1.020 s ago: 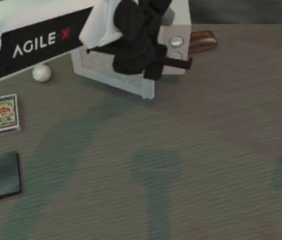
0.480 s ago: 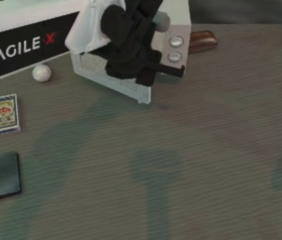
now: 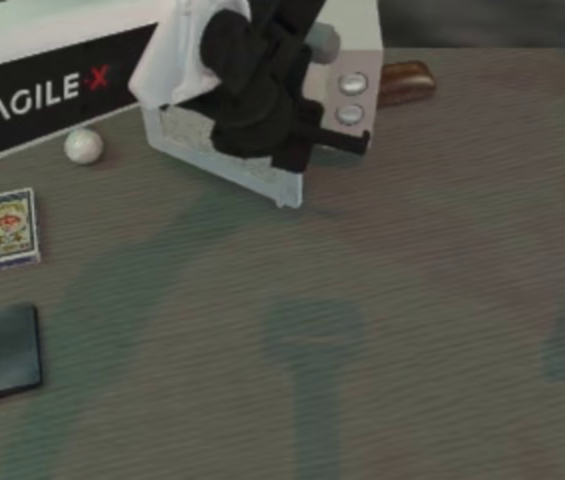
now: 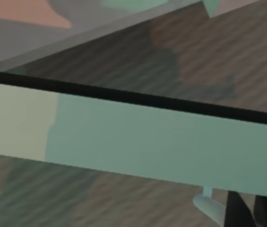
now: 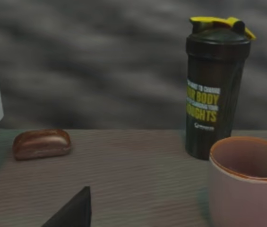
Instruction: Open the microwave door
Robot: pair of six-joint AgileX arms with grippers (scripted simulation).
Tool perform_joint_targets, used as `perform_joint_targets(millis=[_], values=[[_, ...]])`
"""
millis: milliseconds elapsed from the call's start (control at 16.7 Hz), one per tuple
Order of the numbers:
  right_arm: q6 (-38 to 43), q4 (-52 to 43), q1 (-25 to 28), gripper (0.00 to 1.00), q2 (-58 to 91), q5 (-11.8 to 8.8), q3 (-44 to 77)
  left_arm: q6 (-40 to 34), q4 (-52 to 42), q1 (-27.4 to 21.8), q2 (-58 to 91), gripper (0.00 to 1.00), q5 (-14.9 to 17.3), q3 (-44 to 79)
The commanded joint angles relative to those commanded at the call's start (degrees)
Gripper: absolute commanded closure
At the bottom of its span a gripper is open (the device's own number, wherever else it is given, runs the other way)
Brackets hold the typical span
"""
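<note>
A white microwave (image 3: 352,40) stands at the far edge of the surface (image 3: 362,330), left of centre. The microwave door (image 3: 227,160) is swung partly open, angled out toward the near side. The left claw (image 3: 347,135) sits at the door's free edge; whether it grips cannot be told. The right arm is out of sight.

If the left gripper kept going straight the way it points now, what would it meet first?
The left gripper points down toward the table, at the free edge of the part-open microwave door. Below it, probably only bare table; depth is unclear.
</note>
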Motion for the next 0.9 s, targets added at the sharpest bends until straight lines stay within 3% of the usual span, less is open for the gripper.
perform_joint_targets(millis=[900], values=[[0.0,0.0,0.0,0.0,0.0,0.0,0.0,0.6,0.4,-0.1,-0.5,1.0,0.7,-0.8]])
